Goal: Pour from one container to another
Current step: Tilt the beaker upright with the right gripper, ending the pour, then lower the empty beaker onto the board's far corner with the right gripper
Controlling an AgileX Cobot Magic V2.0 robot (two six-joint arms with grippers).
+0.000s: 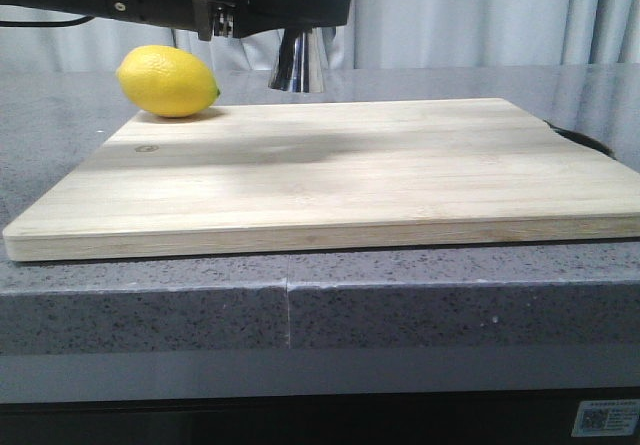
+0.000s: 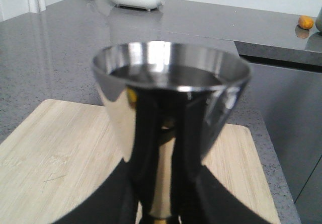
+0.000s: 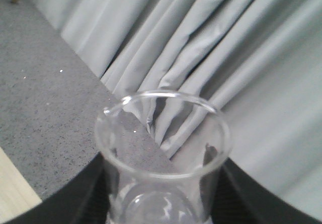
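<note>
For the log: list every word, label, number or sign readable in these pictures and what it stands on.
Nothing can be read.
Sticker on the cabinet front under the counter: a QR-like square with small print, too small to read.
Beaker: no marks legible.
Jigger, board, lemon: no text.

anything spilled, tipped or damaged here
Nothing stands out. The steel jigger is held upright in the left gripper, the glass beaker tilted in the right gripper. The cutting board looks dry, and the lemon sits at its far corner.
</note>
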